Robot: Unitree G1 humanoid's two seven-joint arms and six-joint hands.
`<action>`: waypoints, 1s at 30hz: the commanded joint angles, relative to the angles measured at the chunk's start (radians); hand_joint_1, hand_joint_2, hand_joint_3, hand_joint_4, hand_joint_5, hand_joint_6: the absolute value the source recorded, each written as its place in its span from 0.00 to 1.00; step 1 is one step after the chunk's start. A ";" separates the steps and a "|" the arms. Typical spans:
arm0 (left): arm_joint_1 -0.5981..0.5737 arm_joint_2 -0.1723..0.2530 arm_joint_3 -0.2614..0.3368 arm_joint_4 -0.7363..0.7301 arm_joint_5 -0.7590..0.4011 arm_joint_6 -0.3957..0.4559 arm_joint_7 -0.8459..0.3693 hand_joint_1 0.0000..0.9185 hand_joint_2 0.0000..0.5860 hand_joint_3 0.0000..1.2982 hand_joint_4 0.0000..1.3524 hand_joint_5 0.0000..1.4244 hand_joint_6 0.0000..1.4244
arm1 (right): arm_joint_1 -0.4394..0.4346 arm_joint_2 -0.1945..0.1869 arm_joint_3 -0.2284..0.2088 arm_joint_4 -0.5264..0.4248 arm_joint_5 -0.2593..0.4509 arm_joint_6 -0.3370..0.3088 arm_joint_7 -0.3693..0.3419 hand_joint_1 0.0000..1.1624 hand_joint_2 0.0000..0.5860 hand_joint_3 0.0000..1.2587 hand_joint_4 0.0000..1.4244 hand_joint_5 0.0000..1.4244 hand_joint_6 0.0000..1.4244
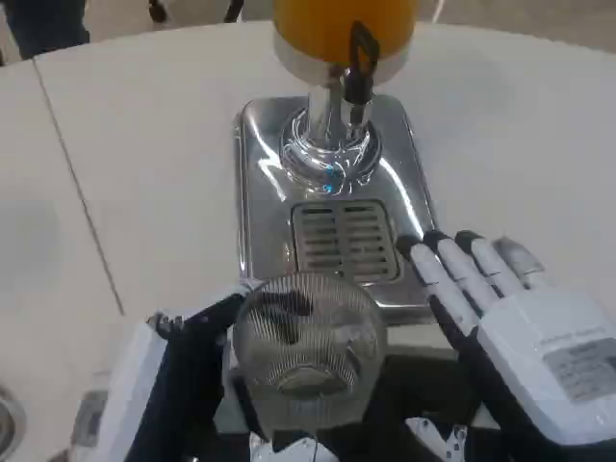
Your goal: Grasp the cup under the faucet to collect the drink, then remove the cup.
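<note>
Ribbed clear cup (308, 346) is held up in front of the near edge of the chrome drip tray (265, 164), short of the slotted grate (345, 241) and well short of the faucet (358, 63) under the orange drink dispenser (337, 29). Left hand (178, 371) wraps the cup's left side, dark fingers (217, 313) curled against the wall. Right hand (520, 332) hovers just right of the cup over the tray's right edge, fingers (452, 269) stretched straight and slightly spread, holding nothing.

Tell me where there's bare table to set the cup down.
Bare white table lies left of the dispenser's chrome base, and more right of it. It's crowded near you: the ribbed cup in the left hand, the right hand beside the drip grate.
</note>
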 commanded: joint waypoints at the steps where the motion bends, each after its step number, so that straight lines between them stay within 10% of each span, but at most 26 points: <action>1: 0.003 -0.013 -0.001 -0.012 -0.012 -0.008 0.000 0.63 0.07 0.93 0.87 1.00 1.00 | 0.021 0.010 0.005 -0.022 -0.021 -0.010 0.009 0.50 0.71 0.00 0.00 0.00 0.01; 14: -0.082 -0.039 -0.007 0.066 0.015 0.011 0.021 0.63 0.07 0.93 0.87 1.00 1.00 | 0.027 0.064 0.016 -0.013 -0.066 0.008 0.009 0.50 0.71 0.00 0.00 0.00 0.01; 30: -0.621 -0.137 -0.103 0.655 0.082 0.091 0.216 0.62 0.07 0.93 0.87 1.00 1.00 | 0.009 0.116 -0.005 -0.065 -0.104 0.047 0.132 0.50 0.71 0.00 0.00 0.00 0.01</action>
